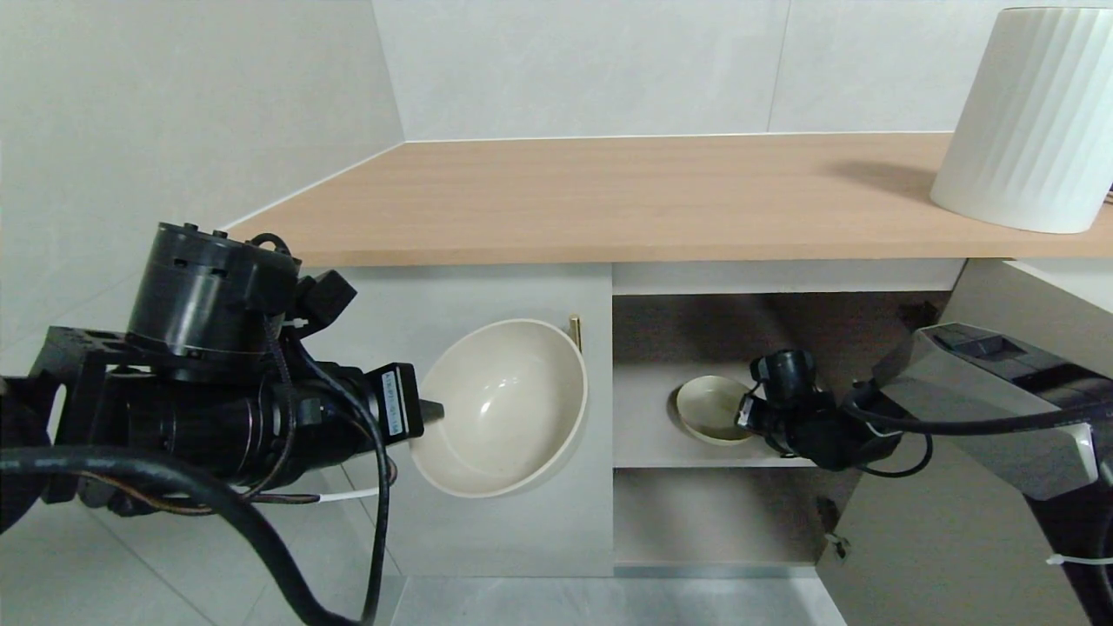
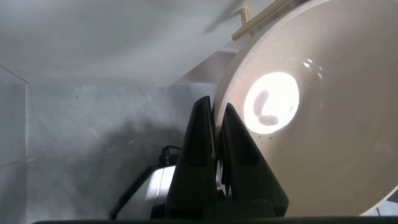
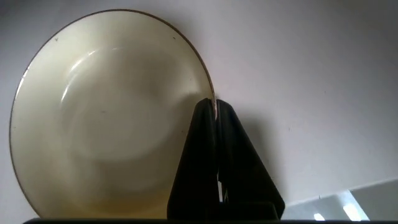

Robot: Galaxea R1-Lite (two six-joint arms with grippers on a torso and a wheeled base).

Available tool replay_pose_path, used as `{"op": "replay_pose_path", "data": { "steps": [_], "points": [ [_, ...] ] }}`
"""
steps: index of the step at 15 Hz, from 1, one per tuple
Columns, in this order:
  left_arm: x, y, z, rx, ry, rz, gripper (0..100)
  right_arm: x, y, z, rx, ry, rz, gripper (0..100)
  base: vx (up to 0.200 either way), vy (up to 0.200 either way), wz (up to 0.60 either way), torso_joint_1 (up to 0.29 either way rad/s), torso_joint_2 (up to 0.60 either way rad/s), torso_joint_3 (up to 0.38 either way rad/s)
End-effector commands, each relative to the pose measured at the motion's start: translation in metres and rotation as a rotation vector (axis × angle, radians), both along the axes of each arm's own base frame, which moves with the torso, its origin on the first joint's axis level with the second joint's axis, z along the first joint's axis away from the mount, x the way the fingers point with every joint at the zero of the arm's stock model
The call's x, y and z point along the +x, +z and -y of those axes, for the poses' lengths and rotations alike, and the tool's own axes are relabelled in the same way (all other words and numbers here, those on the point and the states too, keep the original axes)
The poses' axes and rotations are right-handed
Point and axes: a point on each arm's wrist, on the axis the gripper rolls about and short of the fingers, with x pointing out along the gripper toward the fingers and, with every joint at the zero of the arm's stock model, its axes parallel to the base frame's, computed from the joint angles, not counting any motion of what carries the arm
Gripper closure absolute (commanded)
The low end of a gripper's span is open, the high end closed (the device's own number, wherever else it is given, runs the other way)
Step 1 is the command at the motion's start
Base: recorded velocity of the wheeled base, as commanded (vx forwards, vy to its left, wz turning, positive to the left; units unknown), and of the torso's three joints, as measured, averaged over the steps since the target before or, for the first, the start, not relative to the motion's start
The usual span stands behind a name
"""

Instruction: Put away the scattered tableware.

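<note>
**Both claws pinch tableware rims at the cabinet**

Left claw [image 1: 428,410] is closed on the rim of a big cream bowl [image 1: 513,409], held on edge and tilted in front of the closed cabinet door [image 1: 504,539]. Right claw [image 1: 746,416] is closed on the rim of a small shallow dish [image 1: 706,407], which looks to lie on the shelf [image 1: 643,439] in the open compartment.

Key relation: the shelf lies to the robot's right of the bowl, and the right arm reaches in from the right.

Both pieces are round, smooth and glossy. The dish has a thin dark edge line. The wooden tabletop [image 1: 609,191] above carries a white ribbed cylinder [image 1: 1030,122].
</note>
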Motion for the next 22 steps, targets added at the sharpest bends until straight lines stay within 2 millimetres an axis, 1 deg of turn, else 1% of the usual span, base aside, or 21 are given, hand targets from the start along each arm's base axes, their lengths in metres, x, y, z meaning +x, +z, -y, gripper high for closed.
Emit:
{"op": "replay_pose_path", "data": {
  "steps": [1, 2, 4, 5, 6, 7, 8, 9, 10, 11, 12, 13, 14, 15, 16, 17, 18, 19, 20, 21, 22],
  "points": [
    [0.001, -0.002, 0.001, 0.003, -0.001, -0.006, 100, 0.002, 0.0, -0.001, 0.0, 0.0, 0.002, 100, 0.0, 0.0, 0.0, 0.0, 0.0, 0.0],
    [0.002, -0.002, 0.001, 0.003, 0.001, -0.006, 100, 0.002, 0.0, -0.001, 0.002, -0.001, 0.002, 0, 0.0, 0.0, 0.0, 0.0, 0.0, 0.0],
    [0.006, -0.006, 0.003, 0.013, -0.002, -0.022, 100, 0.002, 0.004, 0.001, 0.014, -0.014, 0.007, 0, 0.0, 0.0, 0.0, 0.0, 0.0, 0.0],
    [0.009, -0.009, 0.005, 0.019, -0.004, -0.033, 100, -0.001, 0.012, 0.001, 0.024, -0.019, 0.017, 0, 0.0, 0.0, 0.0, 0.0, 0.0, 0.0],
    [0.014, -0.013, 0.011, 0.026, -0.014, -0.045, 100, -0.009, 0.024, 0.001, 0.029, -0.019, 0.016, 0, 0.0, 0.0, 0.0, 0.0, 0.0, 0.0],
    [0.02, -0.019, 0.018, 0.038, -0.026, -0.064, 100, -0.022, 0.041, 0.002, 0.036, -0.006, 0.016, 0, 0.0, 0.0, 0.0, 0.0, 0.0, 0.0],
    [0.023, -0.022, 0.022, 0.046, -0.031, -0.076, 100, -0.032, 0.052, -0.001, 0.037, 0.012, 0.018, 0, 0.0, 0.0, 0.0, 0.0, 0.0, 0.0],
    [0.026, -0.029, 0.028, 0.057, -0.045, -0.096, 100, -0.054, 0.073, -0.002, 0.041, 0.057, 0.012, 0, 0.0, 0.0, 0.0, 0.0, 0.0, 0.0],
    [0.028, -0.034, 0.036, 0.079, -0.074, -0.105, 100, -0.083, 0.104, -0.007, 0.019, 0.205, -0.013, 0, 0.0, 0.0, 0.0, 0.0, 0.0, 0.0],
    [0.03, -0.04, 0.041, 0.102, -0.096, -0.113, 100, -0.104, 0.124, -0.01, 0.002, 0.317, -0.044, 0, 0.0, 0.0, 0.0, 0.0, 0.0, 0.0],
    [0.033, -0.049, 0.046, 0.125, -0.111, -0.134, 100, -0.126, 0.145, -0.021, -0.005, 0.423, -0.063, 0, 0.0, 0.0, 0.0, 0.0, 0.0, 0.0],
    [0.035, -0.057, 0.053, 0.14, -0.122, -0.153, 100, -0.144, 0.163, -0.03, -0.031, 0.498, -0.062, 0, 0.0, 0.0, 0.0, 0.0, 0.0, 0.0],
    [0.035, -0.057, 0.054, 0.143, -0.124, -0.155, 100, -0.145, 0.164, -0.03, -0.035, 0.504, -0.06, 0, 0.0, 0.0, 0.0, 0.0, 0.0, 0.0],
    [0.034, -0.073, 0.066, 0.195, -0.133, -0.186, 100, -0.176, 0.183, -0.048, -0.049, 0.613, -0.033, 0, 0.0, 0.0, 0.0, 0.0, 0.0, 0.0],
    [0.032, -0.083, 0.072, 0.232, -0.137, -0.205, 100, -0.19, 0.181, -0.055, -0.057, 0.658, -0.048, 0, 0.0, 0.0, 0.0, 0.0, 0.0, 0.0],
    [0.031, -0.087, 0.075, 0.25, -0.136, -0.209, 100, -0.197, 0.182, -0.06, -0.058, 0.684, -0.046, 0, 0.0, 0.0, 0.0, 0.0, 0.0, 0.0],
    [0.029, -0.094, 0.08, 0.294, -0.124, -0.207, 100, -0.212, 0.183, -0.074, -0.06, 0.75, -0.047, 0, 0.0, 0.0, 0.0, 0.0, 0.0, 0.0],
    [0.028, -0.096, 0.081, 0.307, -0.12, -0.206, 100, -0.219, 0.182, -0.078, -0.064, 0.775, -0.057, 0, 0.0, 0.0, 0.0, 0.0, 0.0, 0.0],
    [0.028, -0.096, 0.081, 0.307, -0.12, -0.206, 100, -0.219, 0.182, -0.078, -0.064, 0.775, -0.057, 0, 0.0, 0.0, 0.0, 0.0, 0.0, 0.0],
    [0.027, -0.096, 0.082, 0.32, -0.112, -0.199, 100, -0.233, 0.179, -0.088, -0.077, 0.83, -0.092, 0, 0.0, 0.0, 0.0, 0.0, 0.0, 0.0],
    [0.026, -0.096, 0.082, 0.319, -0.112, -0.198, 100, -0.235, 0.178, -0.091, -0.078, 0.839, -0.094, 0, 0.0, 0.0, 0.0, 0.0, 0.0, 0.0]
  ]
}}
